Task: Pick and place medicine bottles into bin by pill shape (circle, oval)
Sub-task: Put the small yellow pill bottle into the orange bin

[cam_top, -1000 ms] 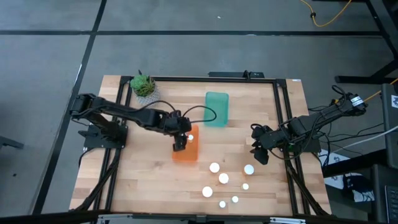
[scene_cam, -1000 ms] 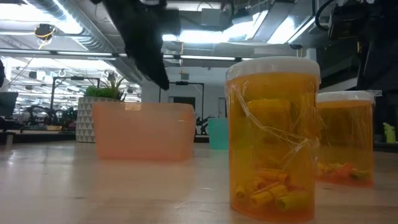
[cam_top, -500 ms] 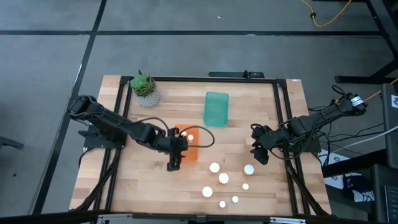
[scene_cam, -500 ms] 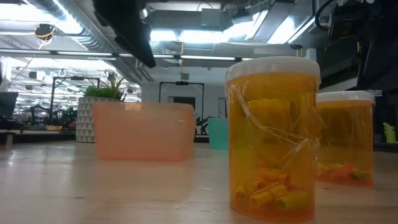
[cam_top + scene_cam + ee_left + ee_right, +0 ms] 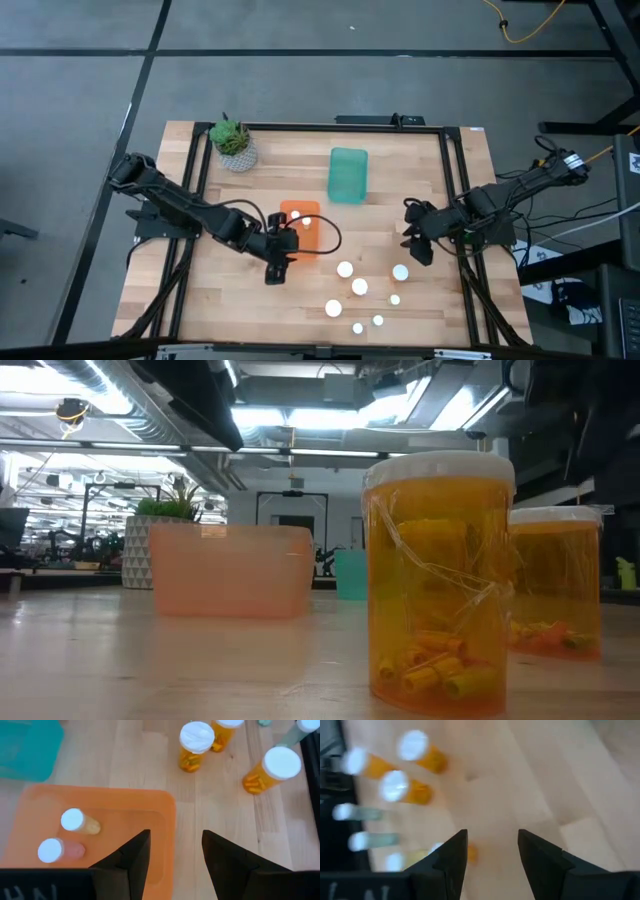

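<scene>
Low view cuts off the left arm (image 5: 195,400); pill shapes unreadable from overhead.

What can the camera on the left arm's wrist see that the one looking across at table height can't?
Only the wrist view looks down into the orange bin and shows two bottles standing inside it, past the empty, open left jaws. Only the table-height view shows the potted plant and the room behind. Both show the orange bin, the green bin and bottles standing on the table.

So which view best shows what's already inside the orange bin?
The left wrist view: it looks into the orange bin, showing two bottles. The high view shows the bin partly under the left arm; the low view only its side; the right wrist view misses it.
</scene>
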`<state>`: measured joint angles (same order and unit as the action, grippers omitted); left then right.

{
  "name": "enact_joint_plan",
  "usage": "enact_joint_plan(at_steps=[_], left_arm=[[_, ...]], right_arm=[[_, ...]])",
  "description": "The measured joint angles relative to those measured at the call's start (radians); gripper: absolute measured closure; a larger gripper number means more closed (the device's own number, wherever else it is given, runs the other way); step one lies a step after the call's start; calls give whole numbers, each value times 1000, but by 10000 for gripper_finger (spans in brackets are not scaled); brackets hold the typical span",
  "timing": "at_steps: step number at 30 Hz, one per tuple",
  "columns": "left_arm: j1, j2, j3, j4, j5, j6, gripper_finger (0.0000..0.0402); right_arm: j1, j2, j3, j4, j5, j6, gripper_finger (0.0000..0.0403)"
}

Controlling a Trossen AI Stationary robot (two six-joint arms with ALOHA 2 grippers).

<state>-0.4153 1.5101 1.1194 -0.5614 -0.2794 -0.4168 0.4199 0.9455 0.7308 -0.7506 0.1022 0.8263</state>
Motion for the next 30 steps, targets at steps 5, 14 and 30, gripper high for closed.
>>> enact_joint_plan(at_steps=[5, 14, 30], left_arm=[[0, 0, 0, 9, -7, 0, 231], [0, 0, 0, 16, -50, 0, 230], [0, 1, 0, 60, -54, 1, 231]], right_arm=[[119, 18, 77, 109, -30, -49, 226], [407, 201, 180, 122, 22, 185, 226], [568, 574, 331, 56, -148, 524, 226]])
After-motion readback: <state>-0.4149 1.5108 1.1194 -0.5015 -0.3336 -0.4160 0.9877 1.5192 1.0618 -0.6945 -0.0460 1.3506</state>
